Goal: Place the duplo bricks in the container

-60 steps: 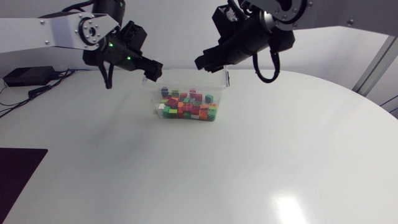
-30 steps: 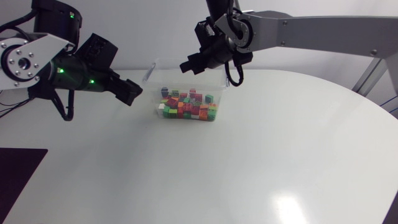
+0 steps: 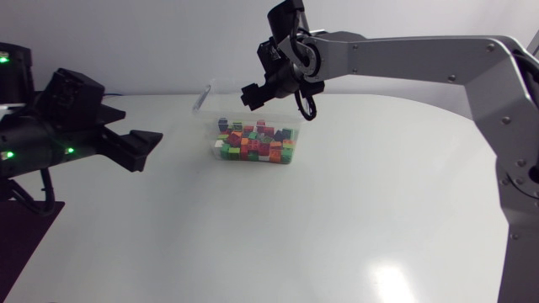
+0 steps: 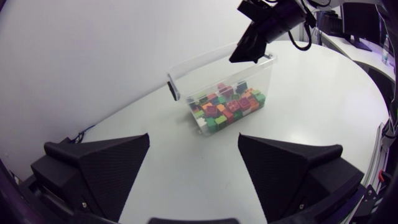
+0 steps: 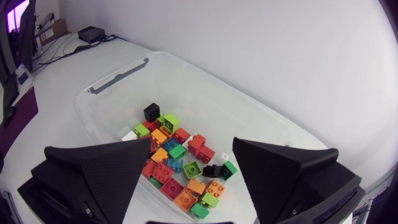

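A clear plastic container [image 3: 205,95] stands at the table's back middle, with several colourful duplo bricks [image 3: 254,143] heaped in it. My right gripper [image 3: 251,94] hangs above the container's back edge. In the right wrist view its fingers stand wide apart, open and empty, over the bricks [image 5: 180,163] and the container's wall [image 5: 118,76]. My left gripper [image 3: 145,149] is off to the left of the container, open and empty. From the left wrist, the container [image 4: 186,70], the bricks [image 4: 227,106] and the right gripper [image 4: 252,45] lie well ahead of its fingers.
A dark mat [image 3: 25,244] lies at the table's front left corner. A small black box [image 5: 93,32] with cables sits at the back left. Bare white tabletop [image 3: 320,219] stretches in front of and to the right of the container.
My left arm has drawn back to the left, away from the container. My right gripper has shifted left over the container and opened.
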Controlling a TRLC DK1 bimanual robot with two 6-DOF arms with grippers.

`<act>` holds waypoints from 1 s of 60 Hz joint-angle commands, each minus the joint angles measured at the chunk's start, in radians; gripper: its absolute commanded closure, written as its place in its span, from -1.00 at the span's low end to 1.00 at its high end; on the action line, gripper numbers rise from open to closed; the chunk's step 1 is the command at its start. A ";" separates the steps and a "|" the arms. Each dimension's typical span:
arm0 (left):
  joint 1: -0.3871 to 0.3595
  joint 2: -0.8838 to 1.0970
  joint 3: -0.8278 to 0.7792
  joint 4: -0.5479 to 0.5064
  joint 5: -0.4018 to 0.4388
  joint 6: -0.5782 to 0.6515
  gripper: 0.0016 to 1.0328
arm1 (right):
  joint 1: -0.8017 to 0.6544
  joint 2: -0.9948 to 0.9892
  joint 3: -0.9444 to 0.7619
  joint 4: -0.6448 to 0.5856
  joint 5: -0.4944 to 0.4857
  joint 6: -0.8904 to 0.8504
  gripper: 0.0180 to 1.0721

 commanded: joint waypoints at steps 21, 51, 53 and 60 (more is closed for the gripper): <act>0.129 -0.314 -0.163 0.059 0.009 -0.013 -0.92 | -0.060 -0.589 -0.511 0.178 0.164 -0.030 -0.93; 0.129 -0.570 -0.264 0.056 0.010 -0.019 -0.92 | -0.181 -1.211 -0.976 0.155 0.243 -0.093 -0.93; 0.130 -0.577 -0.267 0.056 0.010 -0.020 -0.92 | -0.189 -1.249 -1.000 0.146 0.245 -0.093 -0.93; 0.133 -0.623 -0.301 0.063 0.010 -0.037 -0.92 | -0.244 -1.375 -1.089 0.140 0.243 -0.119 -0.93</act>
